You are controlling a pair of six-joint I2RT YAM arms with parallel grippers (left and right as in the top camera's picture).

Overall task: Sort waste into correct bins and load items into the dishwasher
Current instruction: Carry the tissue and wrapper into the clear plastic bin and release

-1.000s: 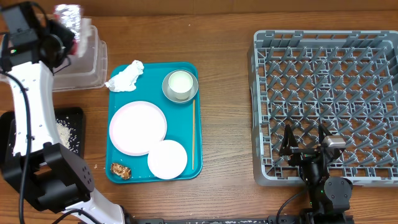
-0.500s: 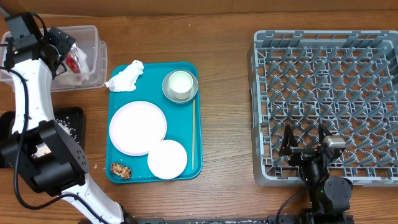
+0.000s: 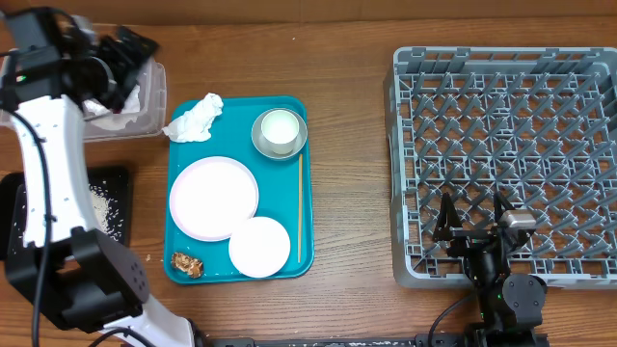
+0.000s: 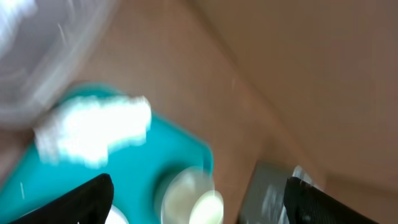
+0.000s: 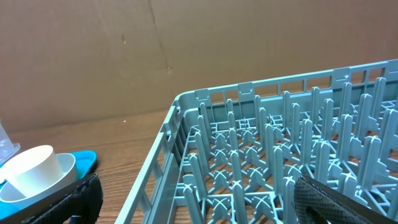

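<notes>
The wooden surface (image 3: 347,77) carried everything. On its right side sat the grey rack (image 3: 506,116), pegs upright. My right arm (image 3: 509,297) was folded low at the near edge. My right jaws stood over the rack's near rim, spread wide and gripping nothing, and pointed across the pegs.

My left arm (image 3: 43,164) ran up the left edge from its base and bent in at the far corner. My left jaws hung there above the clear tub (image 3: 145,120), also spread wide and empty. That wrist's view was badly blurred, and I could not tell what lay in the tub under me.

The teal tray (image 3: 275,188) lay mid-surface, just right of the tub and well apart from the rack. The black tray (image 3: 118,175) sat at the left edge, nearer than the tub and partly under my left arm.

On the teal tray, the plate (image 3: 213,198) lay at the left middle. The white round dish touched its near right rim. The grey bowl (image 3: 258,145) stood in the far right corner with the white cup (image 3: 280,130) inside it. The napkin (image 3: 196,119) lay crumpled over the tray's far left corner, the nearest task thing to my left jaws and just right of them.

A thin stick (image 3: 299,207) lay along the tray's right side. The brown lump (image 3: 186,263) rested in the near left corner. Rice (image 3: 99,204) lay scattered in the black tray.
</notes>
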